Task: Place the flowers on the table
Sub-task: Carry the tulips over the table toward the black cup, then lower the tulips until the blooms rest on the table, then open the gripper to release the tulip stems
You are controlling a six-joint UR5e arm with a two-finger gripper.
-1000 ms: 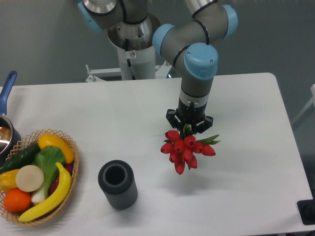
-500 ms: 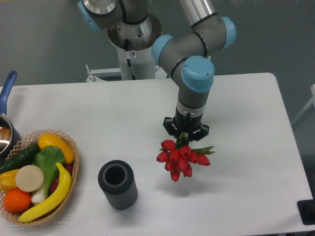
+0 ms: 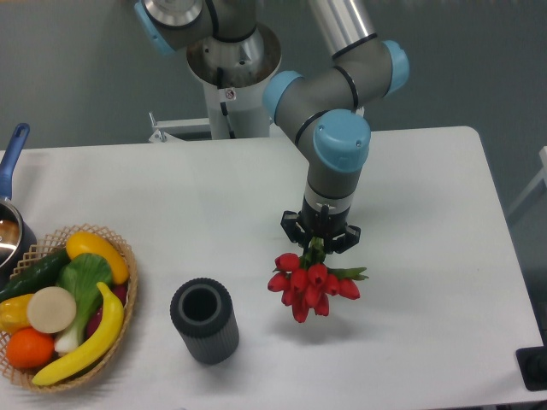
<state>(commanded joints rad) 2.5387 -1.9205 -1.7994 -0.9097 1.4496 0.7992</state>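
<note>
The flowers (image 3: 306,284), a bunch of red tulips with green stems and leaves, hang heads-down from my gripper (image 3: 320,242). The gripper is shut on the stems and points straight down over the middle of the white table (image 3: 427,256). A faint shadow lies on the tabletop just below and right of the blooms; whether the blooms touch the surface cannot be told. The fingertips are visible on either side of the stems.
A dark grey ribbed cylinder vase (image 3: 203,320) stands upright left of the flowers. A wicker basket (image 3: 120,329) of fruit and vegetables sits at the front left. A pot with a blue handle (image 3: 12,154) is at the left edge. A black object (image 3: 534,367) is at the front right corner.
The gripper has moved slightly left and toward the front with the flowers, and the bunch has come lower toward the tabletop.
</note>
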